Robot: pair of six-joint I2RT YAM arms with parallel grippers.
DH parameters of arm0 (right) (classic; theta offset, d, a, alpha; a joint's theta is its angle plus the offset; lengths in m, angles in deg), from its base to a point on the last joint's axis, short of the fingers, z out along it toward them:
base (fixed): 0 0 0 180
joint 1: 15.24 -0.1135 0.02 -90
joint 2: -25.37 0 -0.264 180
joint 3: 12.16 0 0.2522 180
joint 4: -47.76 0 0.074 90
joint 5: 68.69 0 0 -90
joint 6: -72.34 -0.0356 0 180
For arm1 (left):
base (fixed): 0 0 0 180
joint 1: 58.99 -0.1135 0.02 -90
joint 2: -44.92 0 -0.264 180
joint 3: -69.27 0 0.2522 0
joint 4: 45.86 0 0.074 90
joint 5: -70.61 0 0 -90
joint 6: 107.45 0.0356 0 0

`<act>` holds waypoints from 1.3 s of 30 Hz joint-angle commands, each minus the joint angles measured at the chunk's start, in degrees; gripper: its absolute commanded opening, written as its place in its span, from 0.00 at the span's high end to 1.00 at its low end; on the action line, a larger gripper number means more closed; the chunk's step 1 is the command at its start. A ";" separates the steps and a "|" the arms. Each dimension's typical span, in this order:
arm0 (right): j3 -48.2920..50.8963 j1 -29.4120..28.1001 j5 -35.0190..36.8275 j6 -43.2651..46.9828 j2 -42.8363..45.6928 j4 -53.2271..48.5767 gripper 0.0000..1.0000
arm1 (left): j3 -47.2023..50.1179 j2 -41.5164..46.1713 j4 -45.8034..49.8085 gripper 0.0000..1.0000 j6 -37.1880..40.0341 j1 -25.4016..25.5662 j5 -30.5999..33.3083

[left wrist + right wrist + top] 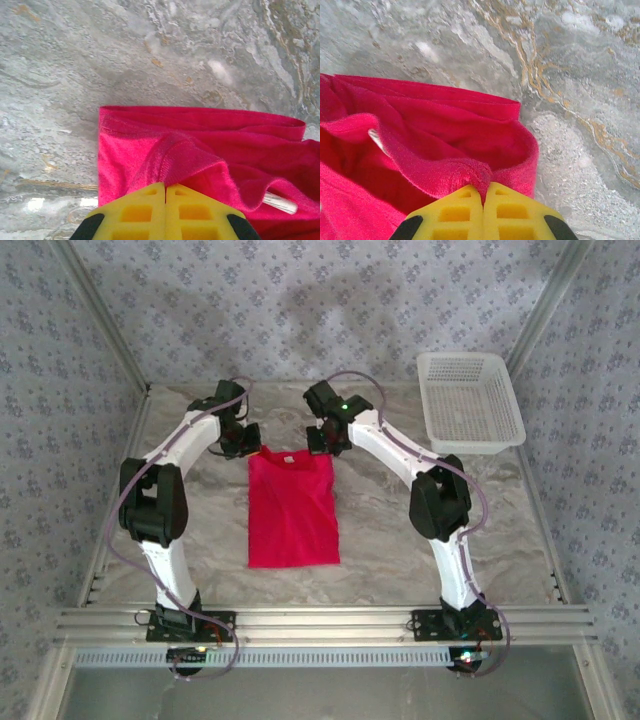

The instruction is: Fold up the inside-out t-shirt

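The inside-out t-shirt [291,510] is bright red and lies as a narrow upright rectangle in the middle of the marble table [380,530]. My left gripper [240,440] sits at its far left corner. In the left wrist view the yellow fingers [145,210] are pressed together with a ridge of the red t-shirt [200,150] pinched at their tips. My right gripper [325,437] sits at the far right corner. Its yellow fingers [515,212] are shut on a bunched fold of the t-shirt [445,145]. A small white tag [280,202] shows inside the cloth.
A white mesh basket [468,400] stands at the back right of the table. Metal frame rails [320,622] run along the near edge, and patterned walls close in the back and sides. Bare marble lies on both sides of the shirt.
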 commanded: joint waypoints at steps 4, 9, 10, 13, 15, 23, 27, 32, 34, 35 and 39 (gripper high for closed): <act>-10.54 2.14 -4.17 -1.22 -10.38 -2.47 0.86 | -1.62 -3.14 2.17 1.00 1.04 -1.59 3.18; -19.16 4.08 -8.25 -2.15 -16.65 -6.99 0.54 | -3.72 -6.38 2.80 0.65 0.60 -3.32 3.89; -18.26 4.37 -8.90 -1.67 -15.56 -6.78 0.47 | -2.87 -5.23 1.75 0.59 0.52 -3.42 3.32; -9.55 4.68 -10.64 0.10 -8.76 -2.33 0.27 | 2.66 1.03 -4.02 0.55 1.72 -3.41 2.08; -2.01 5.11 -12.66 1.18 -3.37 2.60 0.17 | 8.28 7.36 -9.35 0.50 1.19 -3.41 4.95; 18.00 7.78 -16.26 6.70 5.55 14.20 0.02 | 32.95 30.41 -30.14 0.00 -2.78 -9.85 4.24; 20.53 8.23 -15.69 8.04 5.10 15.86 0.02 | 36.77 31.63 -32.08 0.03 -2.63 -12.28 -6.66; 19.63 8.32 -15.94 7.72 2.47 17.65 0.04 | 39.78 29.28 -34.15 0.19 -3.86 -12.30 -12.84; 18.61 8.21 -16.64 7.33 1.00 17.74 0.05 | 39.60 26.62 -34.19 0.22 -4.28 -12.35 -14.34; 18.08 8.11 -16.99 7.13 0.20 17.86 0.06 | 39.38 24.88 -34.29 0.23 -4.57 -12.24 -15.32; 16.23 7.40 -18.61 5.95 -3.26 18.95 0.11 | 38.51 19.17 -34.99 0.28 -4.99 -12.29 -18.57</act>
